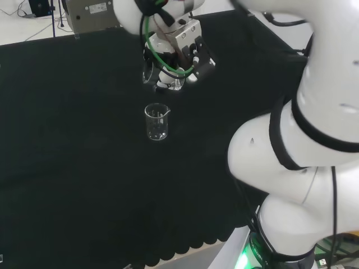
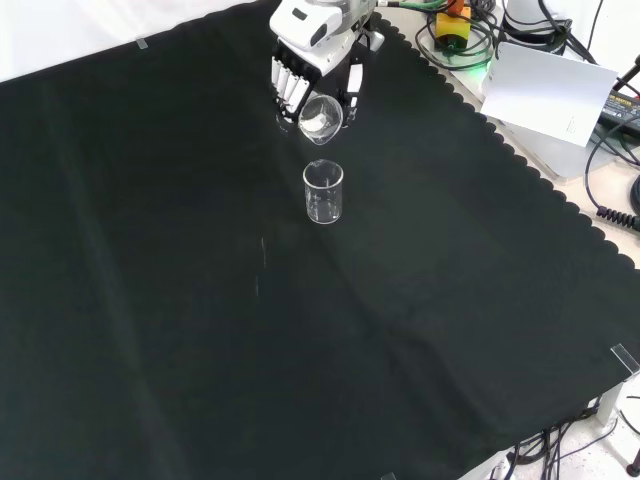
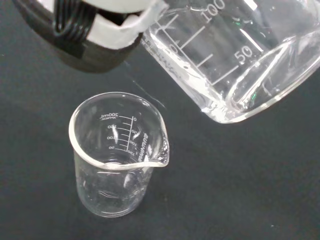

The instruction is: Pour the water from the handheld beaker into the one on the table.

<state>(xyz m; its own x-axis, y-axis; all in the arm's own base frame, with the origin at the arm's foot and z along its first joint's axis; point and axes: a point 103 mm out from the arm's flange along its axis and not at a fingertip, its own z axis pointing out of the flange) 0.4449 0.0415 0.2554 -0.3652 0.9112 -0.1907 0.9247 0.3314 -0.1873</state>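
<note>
Item: robot hand (image 2: pixel 300 70), fingers curled round the tilted handheld beaker (image 2: pixel 320 117), poised above and just behind the upright empty beaker (image 2: pixel 323 191) on the counter (image 2: pixel 150 300); you should centre the lip over its mouth, then tip slowly.

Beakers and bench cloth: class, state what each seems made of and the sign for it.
Standing beaker and held beaker: clear glass or plastic, glossy; see-through walls, bright rim glints, printed scale marks. Bench cloth: black fabric, matte; faint creases, scalloped edge.

Bare cloth (image 2: pixel 200 300) surrounds the lone standing beaker (image 2: pixel 323 192)
</note>
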